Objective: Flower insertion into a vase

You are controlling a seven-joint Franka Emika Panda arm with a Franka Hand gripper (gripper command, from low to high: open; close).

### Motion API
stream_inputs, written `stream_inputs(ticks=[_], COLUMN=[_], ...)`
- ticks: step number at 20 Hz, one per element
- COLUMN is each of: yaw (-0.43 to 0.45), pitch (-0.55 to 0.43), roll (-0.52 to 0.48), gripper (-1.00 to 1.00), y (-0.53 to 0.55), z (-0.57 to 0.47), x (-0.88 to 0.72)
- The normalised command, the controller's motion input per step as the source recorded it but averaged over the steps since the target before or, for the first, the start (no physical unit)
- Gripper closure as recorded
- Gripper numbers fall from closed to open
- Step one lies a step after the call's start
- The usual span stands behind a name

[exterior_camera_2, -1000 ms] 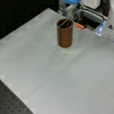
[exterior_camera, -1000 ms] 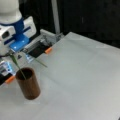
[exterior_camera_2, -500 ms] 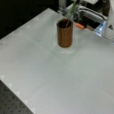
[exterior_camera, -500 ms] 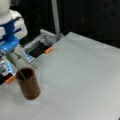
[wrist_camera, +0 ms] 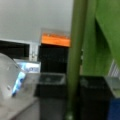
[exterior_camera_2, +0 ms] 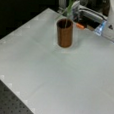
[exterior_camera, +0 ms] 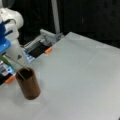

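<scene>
Gripper [exterior_camera: 3, 53] at a front view's left edge, mostly out of frame; opening cannot tell. Green stem [exterior_camera: 17, 65] slanting from it into the reddish-brown vase [exterior_camera: 28, 83], upright on the white table [exterior_camera: 82, 80]. Orange tab [exterior_camera: 48, 50] further right.

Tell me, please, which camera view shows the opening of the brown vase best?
A front view shows the vase best: its whole rim and dark inside are seen from above, with the green stem entering it. In a front view the vase is seen more from the side. The wrist view shows the stem.
</scene>
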Motion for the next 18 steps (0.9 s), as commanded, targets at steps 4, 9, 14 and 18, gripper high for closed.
stream_inputs(ticks=[4,9,14,18], yaw=[0.069,0.046,0.061,0.02], pitch=[0.114,0.339,0.469,0.476], roll=[-0.131,-0.188,-0.259,-0.218], gripper=[1.0,1.0,1.0,1.0], y=[0.05,0.1,0.03,-0.09], z=[-0.07,-0.04,-0.01,0.0], x=[-0.28,-0.15,0.08,0.23])
